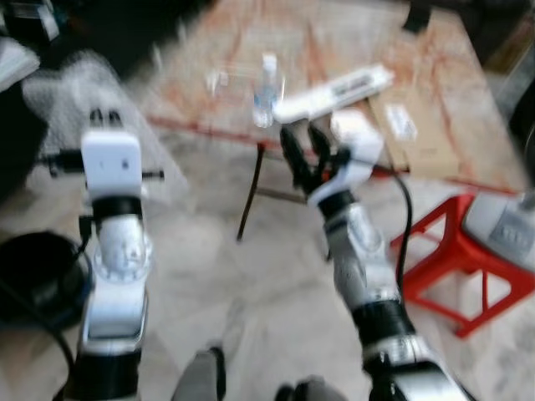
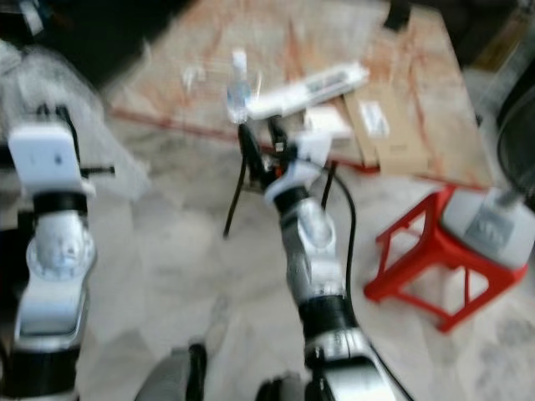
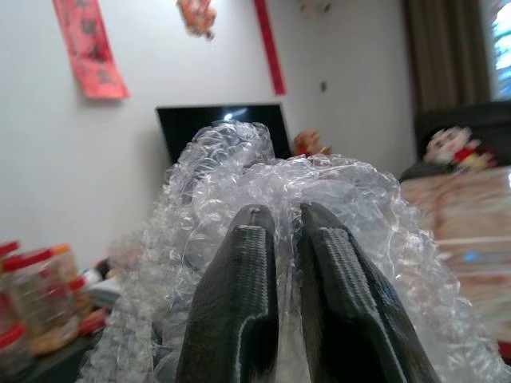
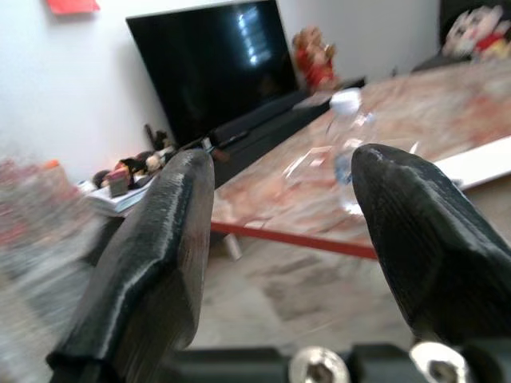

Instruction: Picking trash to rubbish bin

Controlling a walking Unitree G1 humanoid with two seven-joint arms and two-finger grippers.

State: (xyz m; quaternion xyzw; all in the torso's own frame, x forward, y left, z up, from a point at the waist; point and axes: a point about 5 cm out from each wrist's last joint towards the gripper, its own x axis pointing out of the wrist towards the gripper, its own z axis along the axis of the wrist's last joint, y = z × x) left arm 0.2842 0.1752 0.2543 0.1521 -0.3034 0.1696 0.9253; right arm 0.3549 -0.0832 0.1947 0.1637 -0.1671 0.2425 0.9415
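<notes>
The right gripper (image 4: 275,231) was wide open and empty just short of the bottle (image 1: 265,92) near the table (image 1: 334,50) edge, so reaching in to grasp seemed next, while the left gripper (image 3: 283,239) pinched bubble wrap (image 3: 319,191) left of the table.

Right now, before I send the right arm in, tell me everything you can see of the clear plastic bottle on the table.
The small clear plastic bottle with a white cap stands upright near the front edge of the reddish marbled table, beside a long white box-like object. It looks mostly empty, though blur hides any liquid. Its label cannot be read. Nothing grips it: the right tool, fingers spread wide, is aimed toward it from short of the table edge, not touching.
</notes>
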